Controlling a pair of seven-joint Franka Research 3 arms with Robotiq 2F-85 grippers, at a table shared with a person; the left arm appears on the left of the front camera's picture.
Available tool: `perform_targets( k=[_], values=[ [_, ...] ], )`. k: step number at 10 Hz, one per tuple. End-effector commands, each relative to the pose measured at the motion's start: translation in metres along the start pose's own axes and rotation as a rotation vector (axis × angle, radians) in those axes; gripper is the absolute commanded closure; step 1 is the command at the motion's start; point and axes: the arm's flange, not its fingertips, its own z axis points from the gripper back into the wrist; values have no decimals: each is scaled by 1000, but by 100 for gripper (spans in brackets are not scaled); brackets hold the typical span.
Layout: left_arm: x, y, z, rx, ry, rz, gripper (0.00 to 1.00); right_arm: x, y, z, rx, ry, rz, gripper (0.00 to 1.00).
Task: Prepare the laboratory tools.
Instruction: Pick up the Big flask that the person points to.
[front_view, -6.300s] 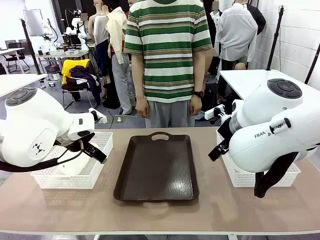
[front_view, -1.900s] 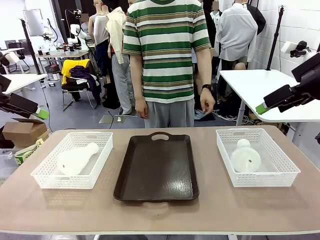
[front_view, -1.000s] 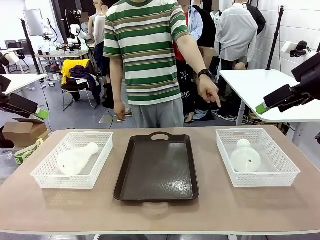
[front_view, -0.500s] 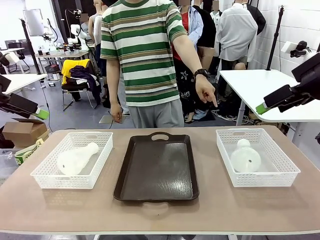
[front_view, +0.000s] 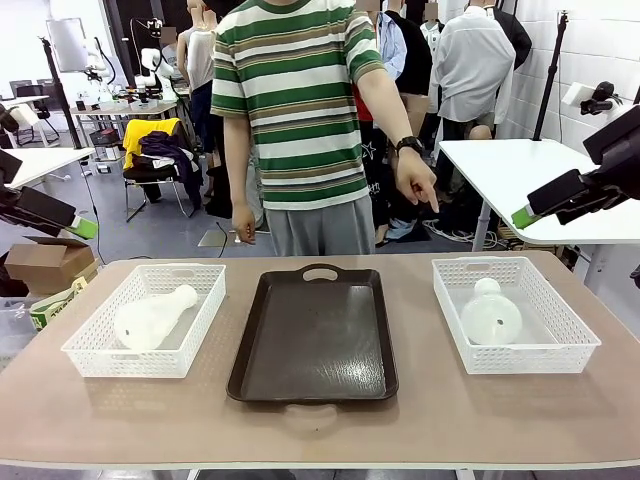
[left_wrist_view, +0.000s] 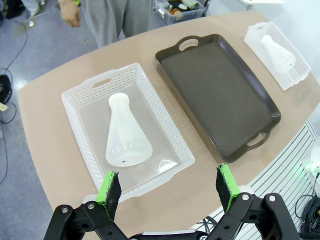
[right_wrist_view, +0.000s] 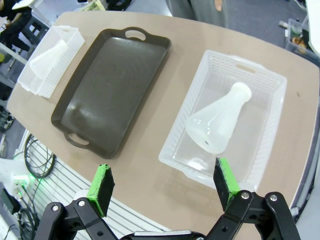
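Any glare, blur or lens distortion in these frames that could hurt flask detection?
Front view: sharp, evenly lit; soft glare on the near end of the dark tray. Left wrist view: wide-angle lens bows the edges of the table; frosted flask is low-contrast against its white basket. Right wrist view: same bowing; small highlights on the other flask.

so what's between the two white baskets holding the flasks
The dark brown tray, bare, lies between the left basket holding the left flask and the right basket holding the right flask, touching neither; the front view shows it.
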Motion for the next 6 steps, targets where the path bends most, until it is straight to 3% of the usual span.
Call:
perform_targets(
  k=[1, 4, 6],
  values=[
    [-2, 3, 0, 3, 12, -19, 0, -1, 0, 0, 15, 3, 7, 0],
    [-2, 3, 0, 3, 12, -19, 0, 0, 0, 0, 0, 0, 0, 0],
    [-2, 3, 0, 3, 12, -19, 0, 26, -16, -24, -40, 46, -240, 0]
  ],
)
